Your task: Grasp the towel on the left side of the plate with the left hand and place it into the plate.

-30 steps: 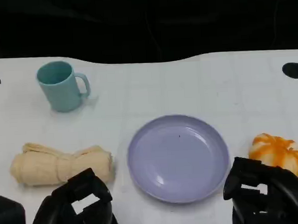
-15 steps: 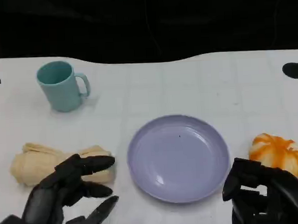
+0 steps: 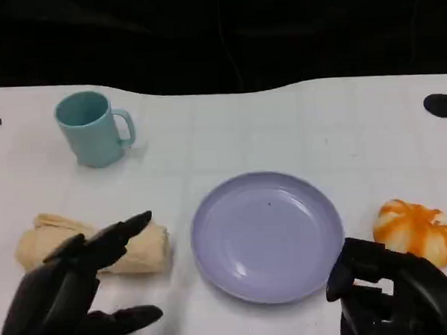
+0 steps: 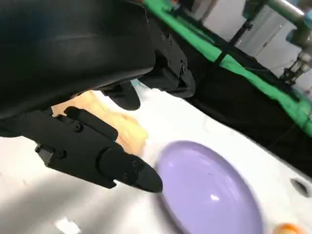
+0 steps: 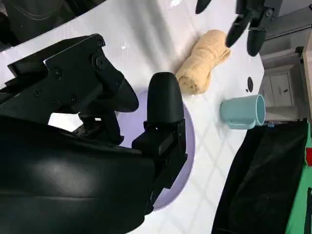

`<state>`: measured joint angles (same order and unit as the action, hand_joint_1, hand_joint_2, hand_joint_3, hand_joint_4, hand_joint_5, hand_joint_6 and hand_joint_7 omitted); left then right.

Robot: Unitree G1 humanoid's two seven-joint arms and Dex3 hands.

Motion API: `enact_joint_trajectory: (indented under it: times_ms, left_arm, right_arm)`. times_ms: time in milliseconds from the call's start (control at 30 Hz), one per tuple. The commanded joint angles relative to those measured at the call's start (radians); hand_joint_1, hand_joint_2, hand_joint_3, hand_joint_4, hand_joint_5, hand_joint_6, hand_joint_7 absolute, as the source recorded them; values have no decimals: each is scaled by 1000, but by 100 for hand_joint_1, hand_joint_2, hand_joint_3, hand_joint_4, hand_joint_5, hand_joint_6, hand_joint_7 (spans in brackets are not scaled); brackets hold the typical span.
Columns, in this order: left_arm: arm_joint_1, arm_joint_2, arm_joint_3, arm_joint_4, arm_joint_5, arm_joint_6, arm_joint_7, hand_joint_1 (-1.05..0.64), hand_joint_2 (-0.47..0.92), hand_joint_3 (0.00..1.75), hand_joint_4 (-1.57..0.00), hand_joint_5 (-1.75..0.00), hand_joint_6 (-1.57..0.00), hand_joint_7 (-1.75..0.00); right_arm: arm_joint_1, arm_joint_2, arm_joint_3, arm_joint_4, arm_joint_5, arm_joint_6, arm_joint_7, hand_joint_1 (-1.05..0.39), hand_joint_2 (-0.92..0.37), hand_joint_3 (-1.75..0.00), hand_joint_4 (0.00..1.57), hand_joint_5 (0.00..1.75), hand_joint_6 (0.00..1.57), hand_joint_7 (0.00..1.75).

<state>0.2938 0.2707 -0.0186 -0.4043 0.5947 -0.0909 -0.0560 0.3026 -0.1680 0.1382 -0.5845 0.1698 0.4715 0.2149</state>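
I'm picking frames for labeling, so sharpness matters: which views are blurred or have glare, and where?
Head view: sharp and evenly lit, with faint glare on the plate; towel and mug crisp. Left wrist view: plainly soft, the left hand and towel smeared. Right wrist view: sharp on the right hand, table glare near the towel.

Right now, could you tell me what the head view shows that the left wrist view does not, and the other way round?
Head view alone: the teal mug, the whole orange pumpkin and the right hand with its fingers curled in. Left wrist view alone: a green strip and metal stands beyond the table's edge. Both show the open left hand above the rolled towel, the empty purple plate and the white table.
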Motion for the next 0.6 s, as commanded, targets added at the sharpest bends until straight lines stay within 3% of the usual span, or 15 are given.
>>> enact_joint_trajectory:
  times_ms: [33,367,467,600]
  left_arm:
    - [-49,59,-5,-31,156,59,-12,-58,92,1,-20,-49,-36,0]
    - [-187,145,-90,43,441,159,-91,-57,88,0,-25,-42,-38,-1]
    - [-225,151,-115,94,461,179,-109,-55,85,0,-35,-27,-40,0]
    - [-282,147,-157,168,490,223,-154,-55,85,0,-36,-19,-38,0]
  right_arm:
    - [-7,-7,-3,-1,-6,-3,-4,-5,-62,-119,74,175,54,168]
    - [-6,-14,-10,-9,-5,14,-6,-5,-63,-116,72,175,54,166]
    - [-3,-13,-10,-7,-4,5,-3,-4,-65,-114,71,175,53,165]
    - [-1,-14,-10,-7,-7,3,-5,-4,-67,-109,70,175,52,165]
